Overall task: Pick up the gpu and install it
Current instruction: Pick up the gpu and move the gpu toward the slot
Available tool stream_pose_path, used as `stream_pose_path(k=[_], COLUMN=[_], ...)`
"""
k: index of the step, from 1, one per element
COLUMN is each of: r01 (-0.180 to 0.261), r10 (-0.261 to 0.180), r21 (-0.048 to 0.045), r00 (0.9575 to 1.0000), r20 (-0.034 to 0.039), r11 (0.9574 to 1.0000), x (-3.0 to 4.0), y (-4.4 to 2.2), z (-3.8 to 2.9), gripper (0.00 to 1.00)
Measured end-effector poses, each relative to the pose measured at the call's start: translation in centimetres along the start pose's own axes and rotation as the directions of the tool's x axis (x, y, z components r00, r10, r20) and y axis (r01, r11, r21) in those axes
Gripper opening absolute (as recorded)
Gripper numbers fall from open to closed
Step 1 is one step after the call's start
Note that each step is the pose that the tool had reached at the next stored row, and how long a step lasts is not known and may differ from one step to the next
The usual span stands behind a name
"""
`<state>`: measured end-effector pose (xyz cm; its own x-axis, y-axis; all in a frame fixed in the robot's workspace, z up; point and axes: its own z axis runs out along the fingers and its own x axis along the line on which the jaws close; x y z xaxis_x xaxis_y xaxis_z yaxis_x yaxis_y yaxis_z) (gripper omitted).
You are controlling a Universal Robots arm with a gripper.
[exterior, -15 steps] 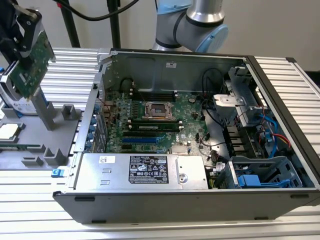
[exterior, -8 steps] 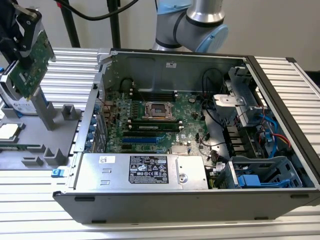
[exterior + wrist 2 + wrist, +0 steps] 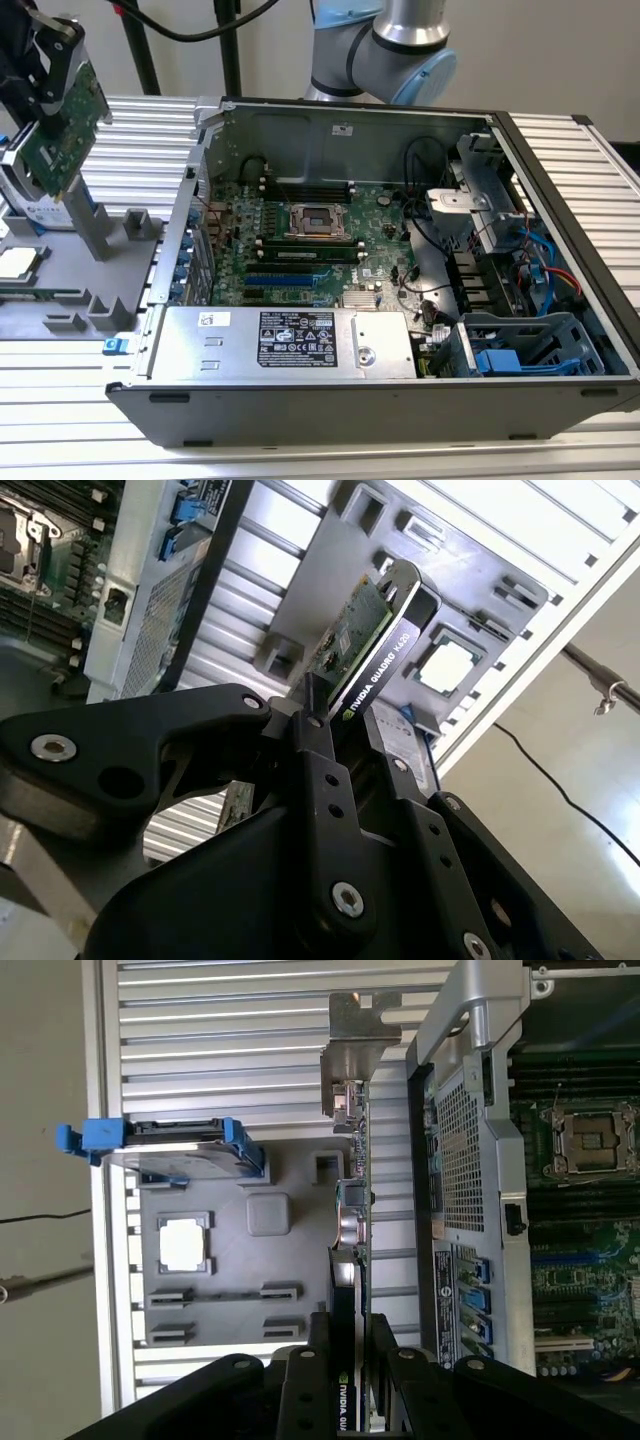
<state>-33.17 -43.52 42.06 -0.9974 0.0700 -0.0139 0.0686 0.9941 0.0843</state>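
My gripper (image 3: pixel 45 62) is shut on the gpu (image 3: pixel 62 130), a green card with a black cover, and holds it tilted in the air at the exterior view's far left, above the grey parts tray (image 3: pixel 60 300). In the second wrist view the gpu (image 3: pixel 365 640) stands edge-on between the black fingers (image 3: pixel 322 755) of the gripper (image 3: pixel 345 720). In the first wrist view the gpu (image 3: pixel 350 1210) runs from the gripper (image 3: pixel 348 1335) to its silver bracket (image 3: pixel 355 1050). The open computer case (image 3: pixel 560 200) with its green motherboard (image 3: pixel 300 235) lies to the exterior view's right.
On the tray (image 3: pixel 240 1290) sit a CPU chip (image 3: pixel 183 1245) and a hard drive in a blue caddy (image 3: pixel 170 1150). Inside the case are a power supply (image 3: pixel 280 340), blue cables (image 3: pixel 545 260) and drive cages (image 3: pixel 520 345). The arm's base (image 3: pixel 385 50) stands behind the case.
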Motion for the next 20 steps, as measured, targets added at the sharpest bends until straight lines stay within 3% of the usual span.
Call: stream_pose_path(k=[3, 9, 14, 20], r01=[0.000, 0.000, 0.000, 0.000], r10=[0.000, 0.000, 0.000, 0.000], r21=[-0.0006, -0.0113, -0.0116, -0.0116], r00=[1.0000, 1.0000, 1.0000, 1.0000], r20=[0.0002, -0.0007, -0.0007, -0.0008], r11=[1.0000, 0.9999, 0.9999, 0.9999], x=[-0.10, -0.88, -1.58, -1.64], y=[-0.03, 0.00, 0.05, 0.05], z=[0.25, 0.65, 0.75, 0.75], gripper=[0.00, 0.00, 0.00, 0.00])
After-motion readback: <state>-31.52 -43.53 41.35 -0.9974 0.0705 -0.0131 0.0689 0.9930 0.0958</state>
